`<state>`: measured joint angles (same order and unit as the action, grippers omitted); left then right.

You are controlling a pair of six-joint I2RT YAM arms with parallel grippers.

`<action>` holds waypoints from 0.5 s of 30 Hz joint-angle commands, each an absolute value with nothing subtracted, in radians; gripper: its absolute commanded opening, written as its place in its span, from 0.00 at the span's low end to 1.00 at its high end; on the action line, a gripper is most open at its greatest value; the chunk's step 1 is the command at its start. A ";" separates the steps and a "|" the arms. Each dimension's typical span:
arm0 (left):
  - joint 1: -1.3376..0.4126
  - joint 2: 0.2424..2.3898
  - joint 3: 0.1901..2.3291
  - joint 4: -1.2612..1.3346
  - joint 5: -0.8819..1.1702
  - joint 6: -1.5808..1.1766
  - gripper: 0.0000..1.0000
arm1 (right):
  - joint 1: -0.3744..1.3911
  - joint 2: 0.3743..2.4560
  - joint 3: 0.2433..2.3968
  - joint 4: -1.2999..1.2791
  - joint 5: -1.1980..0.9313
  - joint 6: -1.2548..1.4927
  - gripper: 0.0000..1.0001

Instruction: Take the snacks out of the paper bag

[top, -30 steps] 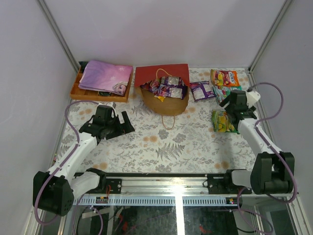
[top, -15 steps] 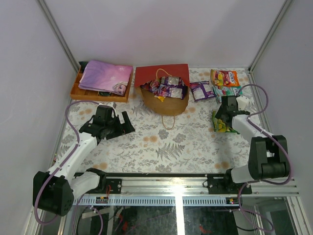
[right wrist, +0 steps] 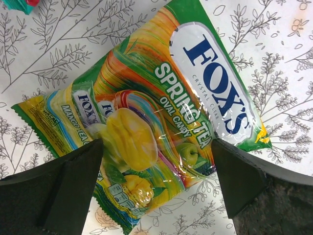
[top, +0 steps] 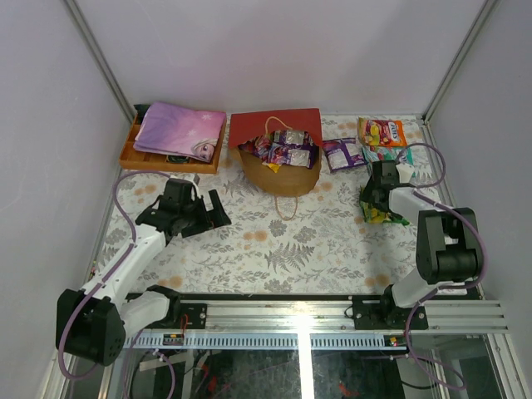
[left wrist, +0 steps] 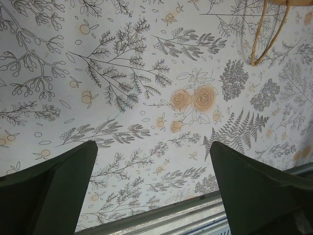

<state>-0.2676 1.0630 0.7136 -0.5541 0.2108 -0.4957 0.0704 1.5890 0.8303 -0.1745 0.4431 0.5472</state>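
**Right arm comes down over a candy pack; bag still part full**

Since a second ago the right arm has come down, bringing the right gripper low over a pack near the table's right edge. The left arm has hardly shifted.

From above, the paper bag sits at the back centre. A heap of purple and silver packets fills its mouth, at least three, though the exact count is unclear. Lying out on the table are one purple packet, one orange pack and one teal pack, the last partly hidden. With the one by the right gripper, that makes four out, so I judge the task about half done.

At the left wrist, the left gripper has its jaws wide apart and holds nothing. Floral tablecloth lies below it, and one beige handle shows at the top corner.

At the right wrist, the jaws stand spread on either side of one green and yellow Fox's pack. They don't grip it.
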 commanded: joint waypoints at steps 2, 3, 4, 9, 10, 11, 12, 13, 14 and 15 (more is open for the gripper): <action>-0.272 1.070 0.723 -0.516 0.244 -0.476 1.00 | 0.008 1.627 0.875 -0.186 0.360 0.575 0.99; -0.272 1.070 0.723 -0.515 0.245 -0.476 1.00 | -0.008 1.632 0.876 -0.188 0.350 0.573 0.99; -0.272 1.071 0.722 -0.514 0.250 -0.476 1.00 | -0.026 1.636 0.876 -0.187 0.336 0.568 0.99; -0.274 1.083 0.721 -0.509 0.271 -0.474 1.00 | -0.098 1.658 0.883 -0.173 0.300 0.552 0.99; -0.274 1.085 0.720 -0.508 0.276 -0.474 1.00 | -0.107 1.659 0.888 -0.178 0.304 0.553 0.99; -0.274 1.086 0.720 -0.506 0.280 -0.474 1.00 | -0.113 1.660 0.894 -0.180 0.307 0.553 0.99; -0.275 1.086 0.721 -0.505 0.285 -0.474 1.00 | -0.117 1.659 0.899 -0.181 0.312 0.552 0.99; -0.276 1.087 0.720 -0.504 0.287 -0.474 1.00 | -0.119 1.659 0.903 -0.181 0.318 0.549 0.99; -0.276 1.089 0.719 -0.502 0.291 -0.474 1.00 | -0.120 1.659 0.911 -0.182 0.328 0.548 0.99; -0.277 1.089 0.719 -0.502 0.294 -0.474 1.00 | -0.120 1.659 0.916 -0.180 0.331 0.546 0.99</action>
